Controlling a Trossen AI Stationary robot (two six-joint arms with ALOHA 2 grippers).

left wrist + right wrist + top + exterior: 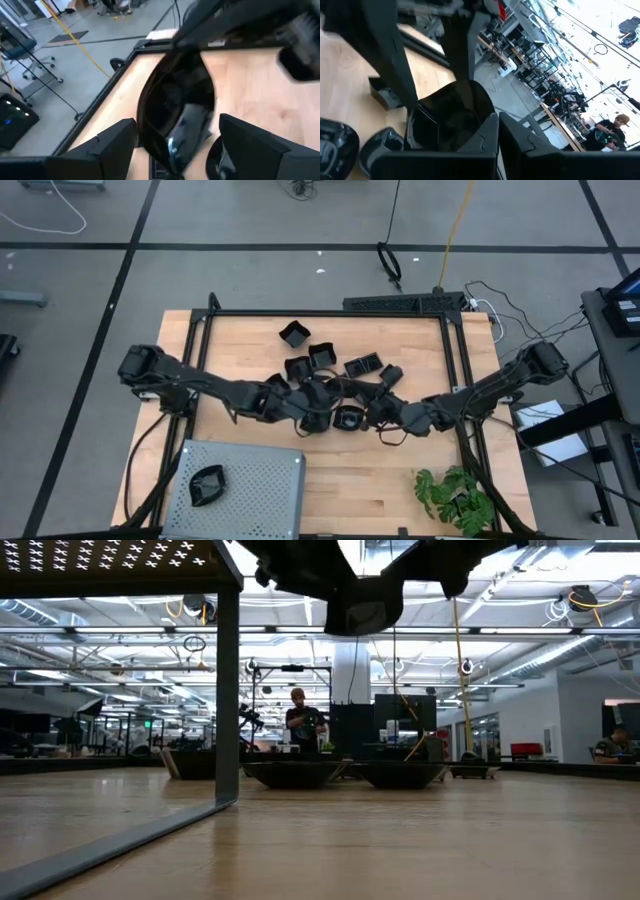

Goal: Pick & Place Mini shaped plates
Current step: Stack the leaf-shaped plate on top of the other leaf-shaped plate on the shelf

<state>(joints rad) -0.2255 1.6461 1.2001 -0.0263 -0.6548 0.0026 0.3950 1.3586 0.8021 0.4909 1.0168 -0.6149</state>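
Above the table's middle my right gripper [497, 120] is shut on one glossy black mini shaped plate [450, 117], which shows high over the wood in the low view [365, 605]. My left gripper [177, 122] is open. Its two fingers stand on either side of that same plate [175, 110], and I cannot tell whether they touch it. Both grippers meet at the centre [335, 410]. Several more black plates [322, 356] rest flat on the wood behind them. Another plate [207, 485] lies on the grey perforated tray [270, 480]. My right gripper pinches the plate's rim [482, 112] between its two fingers, which come at it about level from the table's right side. The plate is lifted clear of the table, stands tilted on edge, and reaches away from the fingers toward my left gripper.
A black frame [330, 313] borders the work area at the far, left and right sides; the tray's leg shows in the low view. A green plant [455, 495] sits at the near right corner. Bare wood [370, 475] lies between tray and plant. A person stands far behind the table.
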